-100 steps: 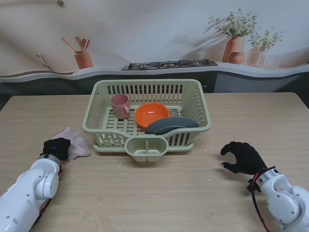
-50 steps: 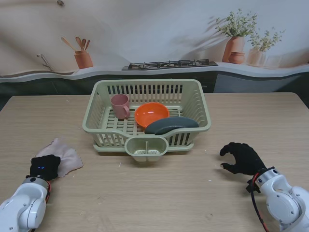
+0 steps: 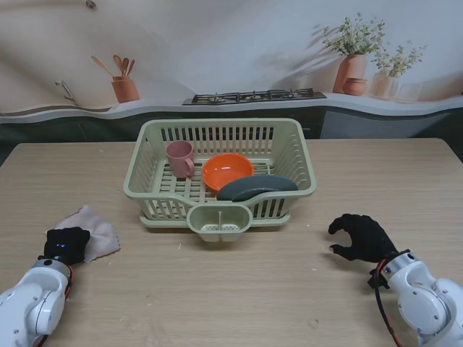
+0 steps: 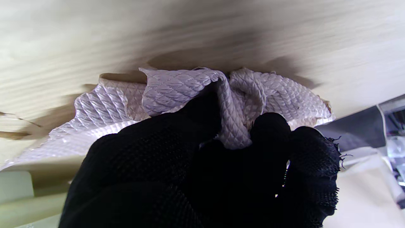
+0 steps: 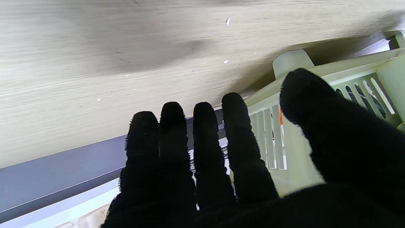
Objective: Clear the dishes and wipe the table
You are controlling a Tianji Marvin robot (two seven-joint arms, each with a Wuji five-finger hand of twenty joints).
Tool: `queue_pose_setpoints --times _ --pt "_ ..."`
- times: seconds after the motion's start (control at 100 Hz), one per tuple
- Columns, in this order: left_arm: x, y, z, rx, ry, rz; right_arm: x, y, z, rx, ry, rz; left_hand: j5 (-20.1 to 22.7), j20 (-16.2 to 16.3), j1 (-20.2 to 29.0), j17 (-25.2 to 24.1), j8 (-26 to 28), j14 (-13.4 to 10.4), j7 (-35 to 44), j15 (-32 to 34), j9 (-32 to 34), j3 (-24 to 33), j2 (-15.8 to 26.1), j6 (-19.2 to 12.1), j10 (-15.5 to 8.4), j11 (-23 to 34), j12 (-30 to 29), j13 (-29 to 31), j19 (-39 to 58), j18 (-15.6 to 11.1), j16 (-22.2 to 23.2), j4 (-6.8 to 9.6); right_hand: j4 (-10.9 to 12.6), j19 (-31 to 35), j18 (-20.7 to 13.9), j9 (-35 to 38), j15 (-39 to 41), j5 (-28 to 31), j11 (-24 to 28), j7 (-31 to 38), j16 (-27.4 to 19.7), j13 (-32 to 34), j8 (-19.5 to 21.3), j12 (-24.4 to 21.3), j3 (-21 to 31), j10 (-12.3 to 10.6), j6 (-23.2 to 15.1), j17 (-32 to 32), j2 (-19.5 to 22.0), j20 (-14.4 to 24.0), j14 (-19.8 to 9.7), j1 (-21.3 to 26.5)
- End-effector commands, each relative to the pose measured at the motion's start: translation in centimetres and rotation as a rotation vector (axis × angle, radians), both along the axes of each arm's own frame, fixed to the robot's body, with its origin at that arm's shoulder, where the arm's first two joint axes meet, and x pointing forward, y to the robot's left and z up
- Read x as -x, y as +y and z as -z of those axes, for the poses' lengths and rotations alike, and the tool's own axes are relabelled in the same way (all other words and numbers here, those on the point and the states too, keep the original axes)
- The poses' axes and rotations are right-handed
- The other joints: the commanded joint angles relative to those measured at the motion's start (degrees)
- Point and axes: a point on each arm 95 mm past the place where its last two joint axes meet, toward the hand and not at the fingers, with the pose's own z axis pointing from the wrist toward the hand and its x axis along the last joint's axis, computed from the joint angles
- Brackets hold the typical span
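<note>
Dishes look cleared: pink cup, orange bowl and dark plate all sit in the green rack at 12 o'clock, mid-table. So the wiping stage is on.

Cloth lies on the table at approx 9 o'clock, near the left edge. Left hand is on its nearer part; the wrist view shows its fingers pinched on a bunched fold of the quilted fabric.

Handling, my guess: light, soft, floppy, not fragile; it'll crumple rather than slide flat. Better to press it w/ a flat palm, or hold a thick fold, not a thin edge.

Right hand is at approx 4 o'clock, fingers apart, loosely curled, holding nothing, well apart from the rack.
</note>
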Motion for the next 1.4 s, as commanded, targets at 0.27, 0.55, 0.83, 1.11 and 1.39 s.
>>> queue_pose_setpoints --times 0.27,0.55,0.83,1.11,1.39 --pt "-4.7 -0.1 -0.1 -0.008 0.094 0.056 0.1 0.3 0.0 0.005 0.004 -0.019 5.2 1.4 3.0 -1.9 0.9 3.0 4.0 0.6 0.0 -0.4 1.7 -13.3 -1.1 0.8 1.2 -0.6 1.9 2.0 0.7 0.23 1.1 -0.3 0.3 0.7 -0.2 0.0 -0.5 -0.4 -0.1 0.1 0.2 -0.1 0.6 0.2 0.1 -0.7 -1.4 0.3 0.7 0.8" --pt "-7.4 -1.3 -0.7 0.021 0.129 0.089 0.1 0.2 -0.1 0.004 -0.002 -0.019 5.2 1.2 3.0 -2.0 1.0 3.2 3.9 0.8 0.0 -0.3 1.7 -13.1 -1.1 1.0 1.3 -0.6 2.1 2.0 0.8 0.2 1.1 -0.4 0.3 0.7 -0.3 0.0 -0.5 -0.4 -0.1 0.0 0.2 -0.1 0.6 0.1 0.2 -0.7 -1.4 0.3 0.7 0.7" --pt "-5.0 -1.8 -0.7 0.028 0.158 0.086 0.3 -0.1 -0.3 -0.02 -0.027 -0.014 5.1 1.3 3.1 -2.4 1.0 3.4 3.8 0.8 -0.2 -0.3 1.8 -12.9 -0.8 0.9 1.2 -0.8 2.2 2.0 0.9 0.18 1.1 -0.3 0.3 0.5 -0.3 -0.3 -0.5 -0.5 -0.1 0.0 0.2 -0.2 0.5 0.1 0.1 -0.7 -1.2 0.3 0.7 0.5" --pt "-0.7 -1.3 0.0 0.008 0.152 0.04 0.5 0.0 -0.5 -0.072 -0.022 -0.008 5.0 1.3 3.2 -2.6 1.1 3.7 3.6 0.8 -0.4 -0.4 2.0 -12.6 -0.6 0.8 1.3 -1.1 2.3 2.0 1.0 0.17 1.2 -3.7 3.0 -0.2 -4.7 -1.6 -3.3 -1.5 -2.2 0.3 -0.2 -1.3 -1.1 -0.6 -0.2 -1.6 0.4 -1.1 -0.5 -0.7" --pt "1.8 -0.2 0.2 0.014 0.117 0.02 0.7 0.3 -0.6 -0.1 -0.007 0.001 4.8 1.5 3.4 -3.4 1.1 3.9 3.4 0.8 -0.7 -0.4 2.0 -12.2 -0.4 0.7 1.3 -1.7 2.3 2.0 1.1 0.2 1.6 -7.3 4.3 -1.0 -9.6 -3.3 -6.2 -4.5 -4.5 0.6 -1.8 -2.4 -3.4 -0.9 0.0 -2.4 1.8 -3.0 -1.1 -2.4"
